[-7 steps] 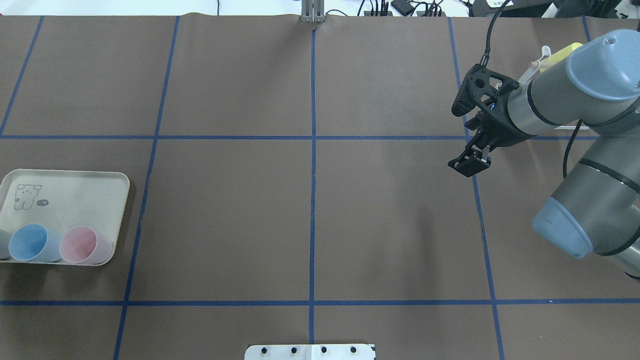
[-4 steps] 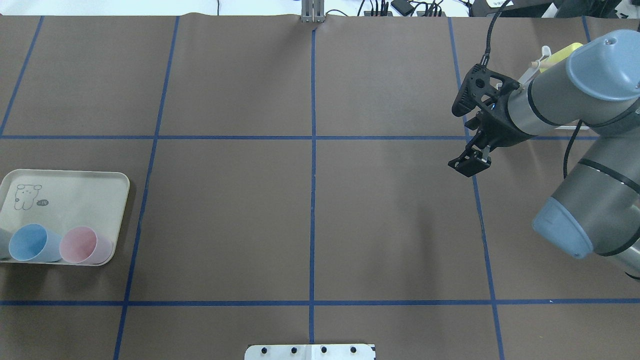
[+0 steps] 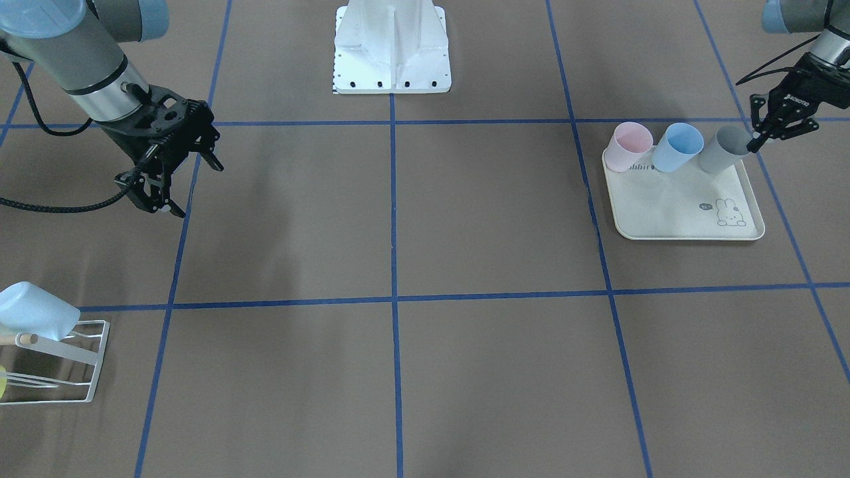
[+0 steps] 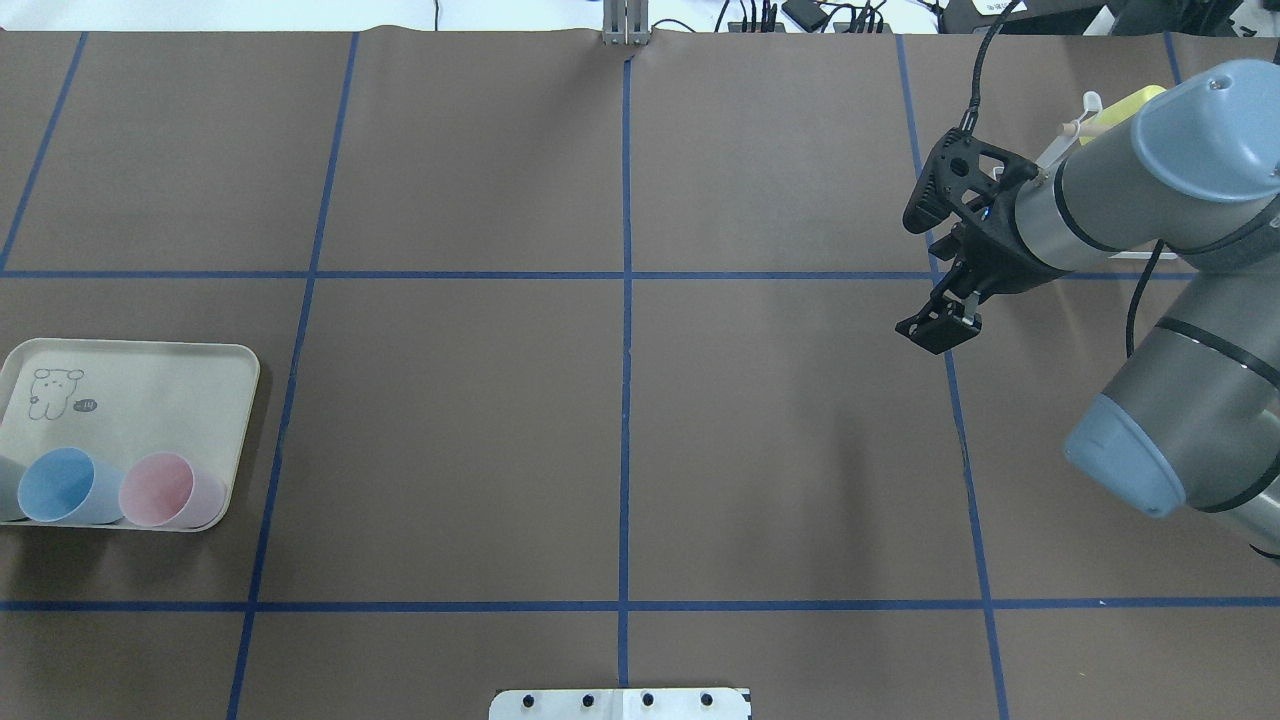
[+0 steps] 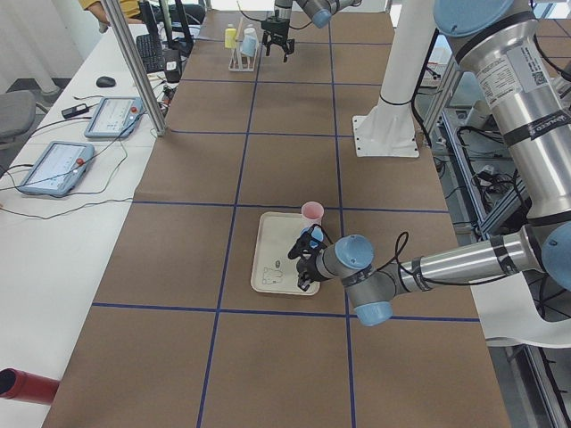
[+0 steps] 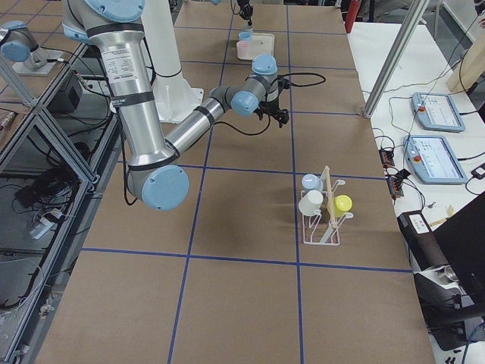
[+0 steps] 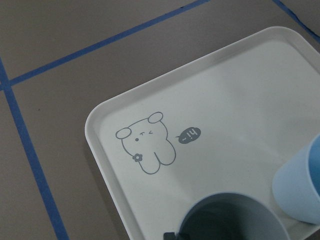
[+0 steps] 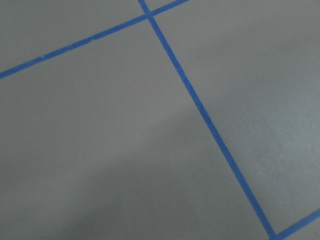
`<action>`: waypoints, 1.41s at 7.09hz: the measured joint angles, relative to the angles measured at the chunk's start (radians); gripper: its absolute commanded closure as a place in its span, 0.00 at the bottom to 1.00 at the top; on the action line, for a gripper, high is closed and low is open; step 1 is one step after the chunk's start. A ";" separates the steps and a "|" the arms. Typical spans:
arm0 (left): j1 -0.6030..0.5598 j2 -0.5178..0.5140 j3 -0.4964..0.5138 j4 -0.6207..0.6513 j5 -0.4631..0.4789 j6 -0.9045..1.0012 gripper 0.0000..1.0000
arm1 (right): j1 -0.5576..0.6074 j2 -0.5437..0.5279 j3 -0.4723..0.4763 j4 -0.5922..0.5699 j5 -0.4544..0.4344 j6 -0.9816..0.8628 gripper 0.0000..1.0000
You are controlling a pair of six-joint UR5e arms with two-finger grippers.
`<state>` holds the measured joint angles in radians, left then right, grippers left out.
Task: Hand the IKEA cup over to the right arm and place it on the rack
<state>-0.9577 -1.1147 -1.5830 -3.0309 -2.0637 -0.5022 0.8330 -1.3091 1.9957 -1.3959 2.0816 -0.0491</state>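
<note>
Three cups stand along the cream tray's [image 3: 684,219] near-robot edge: pink [image 3: 631,146], blue [image 3: 677,147] and grey [image 3: 724,149]. My left gripper [image 3: 764,136] is at the grey cup's rim. In the left wrist view a fingertip [image 7: 172,235] sits on the grey cup's rim [image 7: 235,220], so the gripper looks shut on its wall. My right gripper [image 3: 192,189] is open and empty above bare table, and it also shows in the overhead view [image 4: 928,275]. The white wire rack [image 3: 66,358] stands beyond it at the table's far right corner.
The rack [image 6: 322,220] holds a white cup, a pale blue cup [image 3: 33,312] and a yellow cup. The white robot base [image 3: 392,46] stands at the table's middle. A black cable loop [image 3: 60,209] hangs from the right arm. Blue tape lines cross the brown table.
</note>
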 measured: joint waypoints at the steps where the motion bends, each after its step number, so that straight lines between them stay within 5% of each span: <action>1: -0.006 0.000 -0.008 0.002 -0.029 0.000 1.00 | -0.001 0.000 -0.001 0.000 0.000 0.000 0.01; 5: -0.184 -0.032 -0.102 0.158 -0.165 0.006 1.00 | -0.015 0.011 -0.006 0.015 0.001 0.001 0.01; 10: -0.262 -0.215 -0.468 0.644 -0.373 -0.164 1.00 | -0.101 0.003 -0.064 0.388 -0.001 0.110 0.01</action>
<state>-1.2197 -1.3298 -2.0507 -2.3869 -2.4372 -0.6657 0.7323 -1.3060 1.9312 -1.0076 2.0805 0.0606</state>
